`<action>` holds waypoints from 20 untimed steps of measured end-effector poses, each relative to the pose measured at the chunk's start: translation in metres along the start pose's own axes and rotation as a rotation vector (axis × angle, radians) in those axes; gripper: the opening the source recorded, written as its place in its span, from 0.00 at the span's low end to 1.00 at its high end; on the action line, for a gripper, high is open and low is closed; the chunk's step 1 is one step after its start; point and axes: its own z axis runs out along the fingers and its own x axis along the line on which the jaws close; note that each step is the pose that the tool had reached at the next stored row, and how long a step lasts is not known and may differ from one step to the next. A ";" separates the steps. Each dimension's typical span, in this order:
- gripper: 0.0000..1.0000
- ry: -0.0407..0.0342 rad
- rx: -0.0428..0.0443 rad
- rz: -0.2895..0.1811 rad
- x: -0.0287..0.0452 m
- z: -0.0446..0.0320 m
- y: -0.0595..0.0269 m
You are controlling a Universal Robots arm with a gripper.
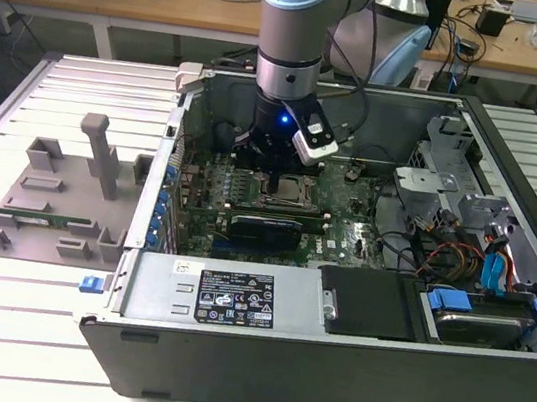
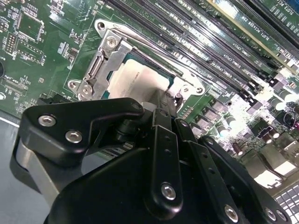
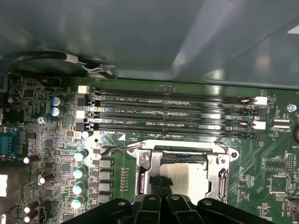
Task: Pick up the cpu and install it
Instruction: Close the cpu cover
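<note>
The cpu [image 2: 133, 79] [image 3: 189, 175], a flat silver square, lies inside the open metal socket frame [image 2: 108, 49] [image 3: 144, 164] on the green motherboard [image 2: 37, 51]. My gripper [image 2: 160, 100] [image 3: 161, 184] stands straight down over it, shut, with its black fingertips [image 2: 160, 112] close together and touching or just above the chip's near edge. Nothing shows between them. In the exterior view the gripper [image 1: 279, 170] hangs inside the open computer case, right above the socket frame [image 1: 286, 192].
Black memory slots [image 3: 173, 112] [image 2: 210, 42] run beside the socket. Case walls [image 1: 182, 138] surround the board, with a power supply [image 1: 224, 296] in front and a drive cage [image 1: 462, 190] and cables [image 1: 462, 260] at the exterior view's right. A grey fixture tray [image 1: 56, 200] lies outside.
</note>
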 end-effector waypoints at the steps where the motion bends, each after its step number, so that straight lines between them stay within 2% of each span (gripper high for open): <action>1: 0.11 0.0000 0.0000 0.000 0.0000 -0.0016 0.0000; 3: 0.11 -0.0003 0.0001 0.000 0.0021 -0.0025 0.0001; 4: 0.11 -0.0014 0.0000 0.000 0.0081 -0.0024 0.0004; 7: 0.11 -0.0023 0.0001 0.000 0.0112 0.0004 0.0006; 10: 0.11 -0.0021 0.0006 0.000 0.0114 0.0035 0.0005; 20: 0.11 -0.0022 0.0002 0.000 0.0082 0.0054 0.0010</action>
